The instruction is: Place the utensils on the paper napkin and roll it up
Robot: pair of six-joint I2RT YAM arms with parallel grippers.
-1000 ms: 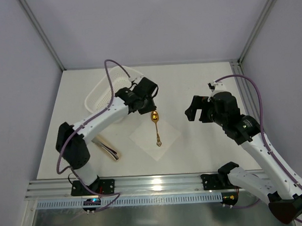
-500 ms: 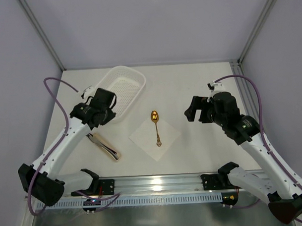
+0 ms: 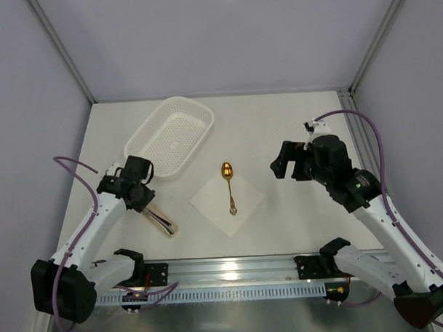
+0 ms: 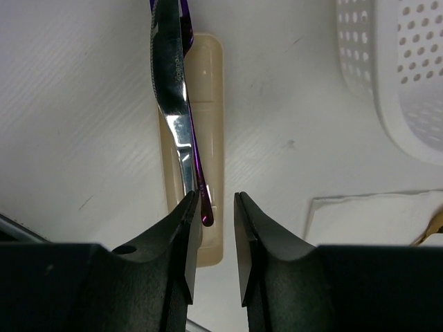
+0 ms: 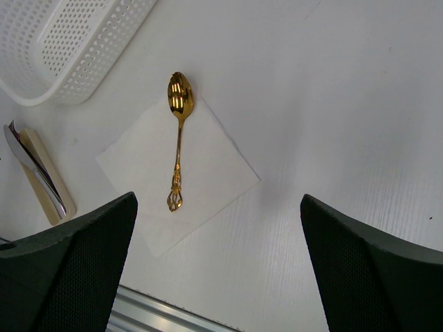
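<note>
A gold spoon [image 3: 228, 186] [image 5: 178, 131] lies on the white paper napkin [image 3: 238, 213] [image 5: 208, 173] at mid-table, bowl pointing away. On a beige slab [image 3: 170, 227] [image 4: 210, 131] to its left, a grey-silver knife [image 4: 171, 83] [image 5: 34, 166] and a dark purple fork [image 4: 196, 166] lie together. My left gripper [image 3: 145, 202] [image 4: 216, 202] hovers over the slab's far end, jaws narrowly apart. The fork's handle tip shows in the gap beside the left finger [image 4: 181, 235], not clamped. My right gripper [image 3: 282, 164] [image 5: 217, 200] hangs wide open to the right of the napkin, holding nothing.
A white perforated basket [image 3: 198, 117] [image 4: 408, 76] [image 5: 62, 41] stands at the back left, close behind the slab. An aluminium rail [image 3: 232, 267] runs along the table's near edge. Frame posts and grey walls enclose the table.
My left arm has swung away from the gold spoon, leftward and toward the near edge, and now stands over the slab. The spoon stays on the napkin. The right arm has not moved.
</note>
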